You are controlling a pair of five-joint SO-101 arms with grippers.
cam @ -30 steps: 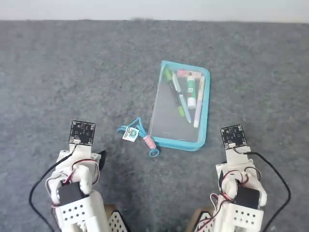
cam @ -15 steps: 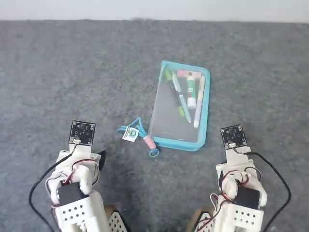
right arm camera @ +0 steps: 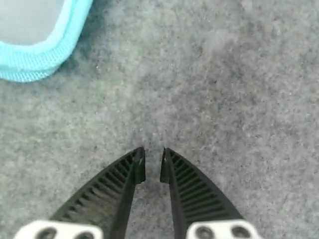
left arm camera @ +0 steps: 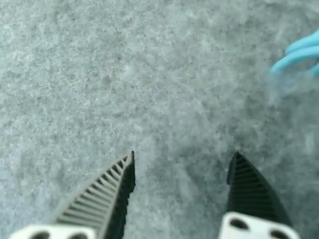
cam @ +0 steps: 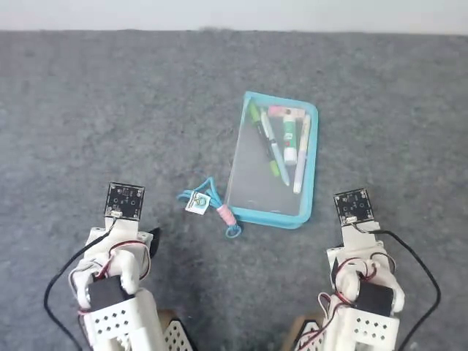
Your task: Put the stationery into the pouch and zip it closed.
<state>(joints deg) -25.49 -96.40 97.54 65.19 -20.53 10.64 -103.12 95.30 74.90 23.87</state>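
On the table (cam: 110, 110) ahead of my right arm, the pouch (cam: 272, 161) lies flat with the pens (cam: 281, 142) inside. It looks zipped, so I judge little remains. My left tool (left arm camera: 184, 155) hangs open and my right tool (right arm camera: 152, 152) is closed, both empty.

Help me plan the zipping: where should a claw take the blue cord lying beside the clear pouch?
Take the thin light-blue cord at its pink bead, likely its thickest part, from straight above with the open left claw straddling it. It lies flat on the grey felt by the teal-edged clear pouch's corner.

Grey carpet (cam: 110, 110), pale wall (cam: 219, 14)
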